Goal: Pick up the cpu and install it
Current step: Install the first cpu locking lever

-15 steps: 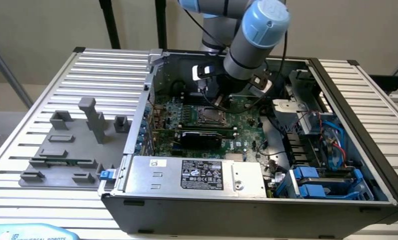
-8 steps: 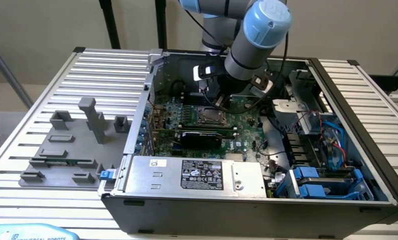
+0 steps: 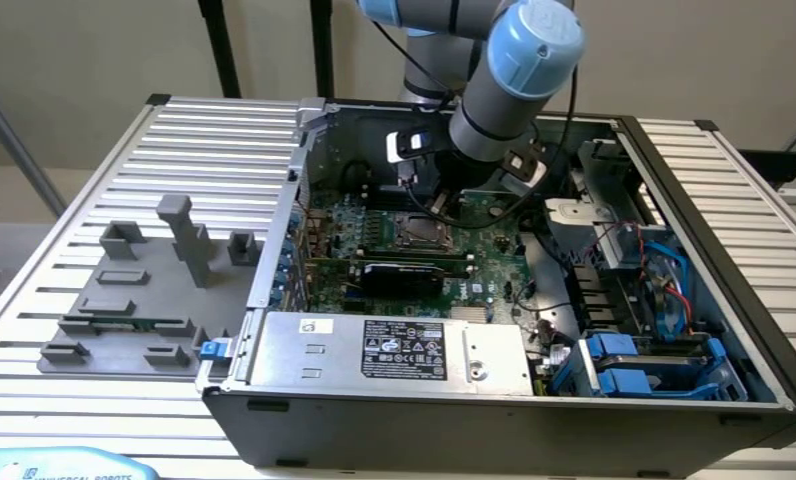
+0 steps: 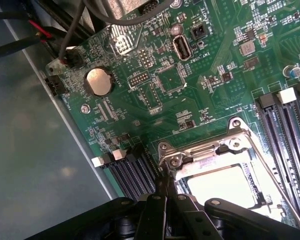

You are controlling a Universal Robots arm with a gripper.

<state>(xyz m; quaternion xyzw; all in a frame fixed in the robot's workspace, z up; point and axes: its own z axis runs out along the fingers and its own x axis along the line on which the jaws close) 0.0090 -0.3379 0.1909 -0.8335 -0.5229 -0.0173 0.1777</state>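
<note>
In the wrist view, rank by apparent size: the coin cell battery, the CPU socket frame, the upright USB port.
1. CPU socket frame, by far the largest, though it sits nearest the camera.
2. Coin cell battery.
3. USB port, narrower than the battery, though about as long.

Plain beige wall (image 3: 91,50) at twelve o'clock, black upright poles (image 3: 218,45) before it, ribbed grey metal counter (image 3: 51,400) below, even soft light

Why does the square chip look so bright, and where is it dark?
Wrist view: light glares off the cpu in its socket, and the shut pincer is a dark shape. Exterior view: the arm shades the motherboard beneath it.
</note>
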